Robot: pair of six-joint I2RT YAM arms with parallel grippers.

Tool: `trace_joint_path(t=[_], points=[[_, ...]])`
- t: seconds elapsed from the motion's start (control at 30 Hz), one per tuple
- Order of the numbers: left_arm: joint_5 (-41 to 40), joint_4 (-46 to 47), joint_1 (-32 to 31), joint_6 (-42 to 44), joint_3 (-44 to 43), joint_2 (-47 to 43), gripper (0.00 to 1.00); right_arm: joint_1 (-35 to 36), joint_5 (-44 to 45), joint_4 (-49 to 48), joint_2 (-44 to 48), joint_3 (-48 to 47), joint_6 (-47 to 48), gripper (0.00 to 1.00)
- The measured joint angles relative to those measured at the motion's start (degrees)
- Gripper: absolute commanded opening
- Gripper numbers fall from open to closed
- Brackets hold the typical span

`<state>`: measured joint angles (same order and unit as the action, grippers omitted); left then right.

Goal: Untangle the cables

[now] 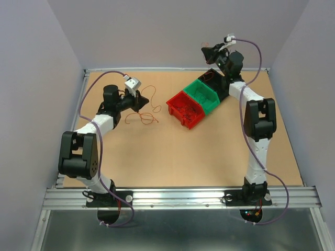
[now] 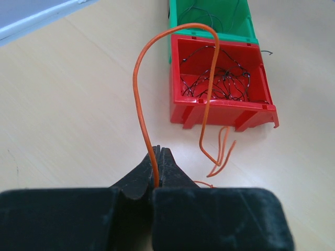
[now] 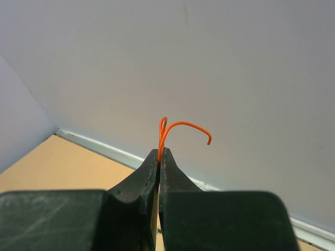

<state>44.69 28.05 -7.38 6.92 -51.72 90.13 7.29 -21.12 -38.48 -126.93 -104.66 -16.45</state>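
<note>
My left gripper (image 1: 142, 100) (image 2: 158, 152) is well above the left of the table, shut on one orange cable (image 2: 137, 78). That cable arches up and drops in front of the red bin (image 2: 209, 111). More thin orange-red cables (image 1: 148, 113) lie loose on the table beside it. A tangle of black cables (image 2: 222, 78) lies in the red bin (image 1: 184, 109). My right gripper (image 1: 207, 51) (image 3: 160, 151) is raised high at the back wall, shut on a short curled orange cable (image 3: 180, 125).
A green bin (image 1: 205, 94) (image 2: 209, 15) stands against the red one, with a few dark wires inside. Behind it is a black bin (image 1: 212, 77). Grey walls enclose the table on three sides, with a metal rail (image 1: 178, 196) along the near edge.
</note>
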Motion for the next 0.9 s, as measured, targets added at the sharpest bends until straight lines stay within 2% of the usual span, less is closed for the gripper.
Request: trace_joint_path(t=[0.2, 0.4, 0.5, 0.57, 0.7, 0.73, 0.8, 0.9], points=[[-0.42, -0.07, -0.20, 1.07, 0.02, -0.26, 0.00, 1.64, 4.57, -11.87, -0.26, 11.04, 0.24, 0.01], [-1.31, -0.72, -1.29, 2.49, 0.02, 0.09, 0.00, 1.70, 11.23, -15.87, -1.11, 11.52, 3.72, 0.01], [-1.79, -1.55, -1.84, 3.26, 0.02, 0.52, 0.00, 1.70, 12.46, -13.84, -1.05, 10.60, 6.62, 0.01], [-2.08, -2.12, -2.21, 3.72, 0.00, 0.90, 0.00, 1.70, 11.45, -5.07, -1.75, 5.40, 8.72, 0.01], [-2.62, -2.62, -2.38, 4.44, -0.20, 1.64, 0.00, 1.73, 4.66, 23.26, -12.31, -28.87, 18.67, 0.00], [-2.78, -2.75, -2.38, 4.61, -0.37, 2.03, 0.00, 1.75, 3.23, 28.89, -12.50, -32.06, 22.12, 0.01], [-2.99, -3.15, -2.38, 4.79, -0.90, 2.99, 0.00, 1.75, 1.75, 37.16, -9.51, -31.12, 29.83, 0.01], [-3.26, -3.78, -2.43, 5.03, -1.33, 4.09, 0.00, 1.79, 1.09, 45.11, -1.16, -20.70, 39.80, 0.01]])
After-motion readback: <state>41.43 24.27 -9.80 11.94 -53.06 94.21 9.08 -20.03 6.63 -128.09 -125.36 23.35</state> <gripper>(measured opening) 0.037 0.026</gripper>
